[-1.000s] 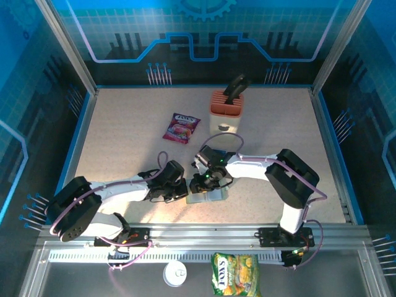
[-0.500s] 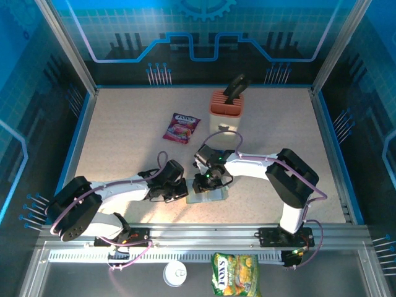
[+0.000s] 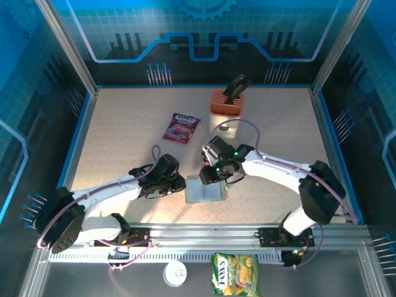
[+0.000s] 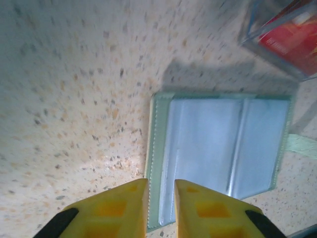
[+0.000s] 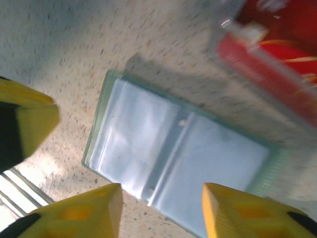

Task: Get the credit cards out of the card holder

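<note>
Flat glossy two-panel card holder (image 4: 218, 144); L gripper (image 4: 161, 187) narrow, R gripper (image 5: 161, 196) half-open.

Card holder (image 3: 204, 190) crowded by left fingers (image 4: 119, 206), right fingers (image 5: 84, 213) — table (image 3: 117, 142) leftward open.

**Left wrist:** credit cards (image 4: 292, 37) cut off by top-right corner, blurred, print illegible. Fingers of left gripper (image 4: 161, 187) cut off by btm edge; they cover the near-left corner of card holder (image 4: 218, 148), pinch on it indeterminate.
**Right wrist:** credit cards cut off at top-right, smeared; card holder's rt end blurred; right gripper (image 5: 161, 191) fingers cut off by btm edge.
**Top ext.:** card holder's far edge hidden under right gripper.
</note>
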Controlling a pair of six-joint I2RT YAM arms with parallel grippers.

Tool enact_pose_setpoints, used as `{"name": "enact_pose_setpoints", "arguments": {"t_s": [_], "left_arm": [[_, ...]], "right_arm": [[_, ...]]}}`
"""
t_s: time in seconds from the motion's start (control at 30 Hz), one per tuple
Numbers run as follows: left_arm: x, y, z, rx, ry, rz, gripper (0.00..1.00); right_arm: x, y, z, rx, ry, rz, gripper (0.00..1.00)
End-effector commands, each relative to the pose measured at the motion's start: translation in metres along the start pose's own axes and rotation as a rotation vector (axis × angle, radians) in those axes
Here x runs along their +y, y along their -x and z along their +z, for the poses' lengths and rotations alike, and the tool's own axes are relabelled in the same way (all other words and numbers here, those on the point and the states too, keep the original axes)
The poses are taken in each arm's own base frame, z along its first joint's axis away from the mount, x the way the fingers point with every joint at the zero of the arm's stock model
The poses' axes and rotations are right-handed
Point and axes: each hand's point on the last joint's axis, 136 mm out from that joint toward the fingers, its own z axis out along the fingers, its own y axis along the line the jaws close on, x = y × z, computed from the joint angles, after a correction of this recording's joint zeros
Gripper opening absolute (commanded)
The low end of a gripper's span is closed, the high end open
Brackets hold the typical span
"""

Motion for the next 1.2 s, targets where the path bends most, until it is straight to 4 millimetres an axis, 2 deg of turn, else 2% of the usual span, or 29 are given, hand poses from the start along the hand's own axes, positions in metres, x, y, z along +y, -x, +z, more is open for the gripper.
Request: {"name": "enact_pose_setpoints", "arguments": {"t_s": [0.0, 0.07, 0.13, 0.23, 0.27, 0.4, 0.43, 0.57, 0.73, 0.83, 0.97, 1.07, 1.17], "left_arm": [[0.016, 0.02, -0.021, -0.077, 0.078, 0.036, 0.33], [0.022, 0.03, -0.027, -0.104, 0.087, 0.031, 0.45], [0.029, 0.039, -0.033, -0.125, 0.104, 0.024, 0.55], [0.037, 0.054, -0.042, -0.167, 0.14, 0.035, 0.95], [0.04, 0.06, -0.046, -0.185, 0.159, 0.041, 0.99], [0.059, 0.081, -0.058, -0.255, 0.267, 0.073, 0.99], [0.065, 0.087, -0.059, -0.283, 0.302, 0.089, 0.99], [0.087, 0.112, -0.071, -0.399, 0.444, 0.161, 0.99], [0.108, 0.143, -0.091, -0.57, 0.605, 0.198, 0.99], [0.118, 0.16, -0.099, -0.606, 0.665, 0.194, 0.99], [0.118, 0.187, -0.097, -0.665, 0.708, 0.282, 0.99], [0.116, 0.203, -0.089, -0.757, 0.701, 0.359, 0.99], [0.122, 0.211, -0.083, -0.808, 0.679, 0.36, 0.99]], "right_arm": [[-0.038, -0.001, -0.026, -0.043, -0.125, 0.002, 0.56], [-0.057, 0.002, -0.038, -0.083, -0.154, 0.029, 0.68], [-0.077, 0.003, -0.049, -0.12, -0.188, 0.058, 1.0], [-0.113, 0.005, -0.064, -0.172, -0.252, 0.104, 1.0], [-0.125, 0.006, -0.07, -0.19, -0.275, 0.118, 1.0], [-0.17, 0.017, -0.091, -0.281, -0.385, 0.14, 1.0], [-0.183, 0.012, -0.088, -0.287, -0.41, 0.144, 1.0], [-0.215, 0.026, -0.092, -0.431, -0.462, 0.092, 1.0], [-0.236, 0.04, -0.092, -0.619, -0.483, 0.02, 1.0], [-0.254, 0.046, -0.095, -0.719, -0.509, 0.025, 1.0], [-0.278, 0.056, -0.101, -0.828, -0.536, 0.088, 1.0], [-0.288, 0.062, -0.102, -0.875, -0.559, 0.094, 1.0], [-0.291, 0.069, -0.109, -0.946, -0.575, 0.078, 1.0]]}}
